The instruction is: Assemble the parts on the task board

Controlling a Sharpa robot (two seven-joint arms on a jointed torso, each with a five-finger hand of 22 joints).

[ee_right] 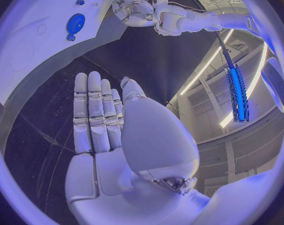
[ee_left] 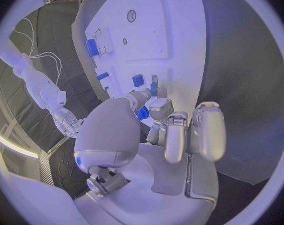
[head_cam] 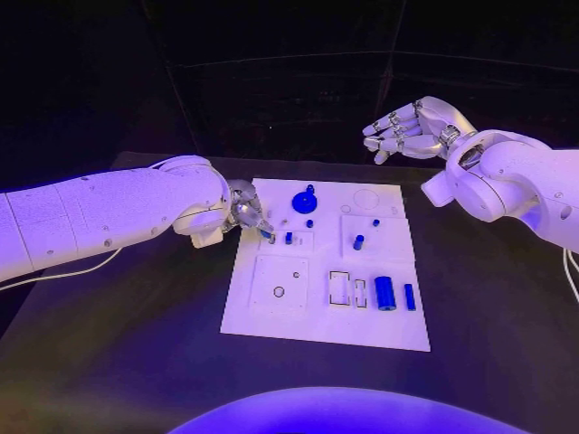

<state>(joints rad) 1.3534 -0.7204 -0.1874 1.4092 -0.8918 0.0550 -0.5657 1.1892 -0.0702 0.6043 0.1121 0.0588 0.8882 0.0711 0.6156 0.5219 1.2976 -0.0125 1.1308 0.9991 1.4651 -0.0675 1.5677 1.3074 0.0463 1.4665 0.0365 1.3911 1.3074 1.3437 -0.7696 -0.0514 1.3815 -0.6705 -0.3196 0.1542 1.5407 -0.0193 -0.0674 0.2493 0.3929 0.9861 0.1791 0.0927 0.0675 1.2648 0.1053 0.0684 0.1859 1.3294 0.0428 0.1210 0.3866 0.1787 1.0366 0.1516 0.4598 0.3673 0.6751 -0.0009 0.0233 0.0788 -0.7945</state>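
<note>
Your left hand (head_cam: 247, 215) pinches a small blue plastic peg (ee_left: 154, 89) at the left edge of the white flat task board (head_cam: 318, 327). It looks light, stiff and slippery; take it by its sides. Your right hand (head_cam: 413, 128) hovers part open, holding nothing, beyond the board above the matte black counter (head_cam: 133, 362).

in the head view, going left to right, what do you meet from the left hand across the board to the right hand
left hand at the task board's left edge → round blue part → blue cylinder lying on the board → right hand, raised beyond the board's far right corner
</note>
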